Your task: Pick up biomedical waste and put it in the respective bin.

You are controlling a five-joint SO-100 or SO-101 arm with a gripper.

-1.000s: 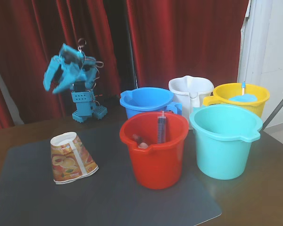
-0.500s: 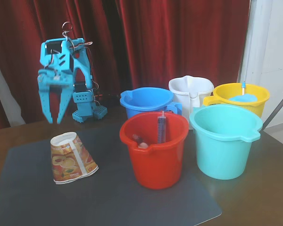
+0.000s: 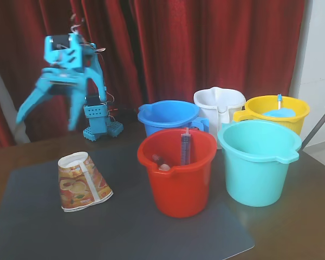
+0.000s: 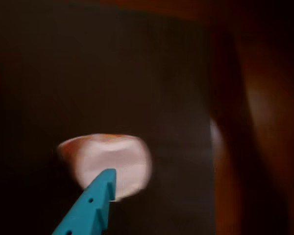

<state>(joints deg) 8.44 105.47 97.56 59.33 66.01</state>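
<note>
The crushed white paper cup (image 3: 82,181) with orange, yellow and red food prints stands upside down on the grey mat (image 3: 119,227) at the left. My blue gripper (image 3: 43,122) hangs open high above and behind it, holding nothing. In the wrist view the cup (image 4: 127,156) is a blurred pale blob on the dark mat, with one blue fingertip (image 4: 98,203) in front of it. The turquoise bucket (image 3: 258,162) with a pouring lip stands at the right.
A red bucket (image 3: 176,172) holding a syringe (image 3: 185,147) stands mid-mat between the cup and the turquoise bucket. Behind are a darker blue bucket (image 3: 169,116), a white bucket (image 3: 219,104) and a yellow bucket (image 3: 276,111). Red curtains hang behind the wooden table.
</note>
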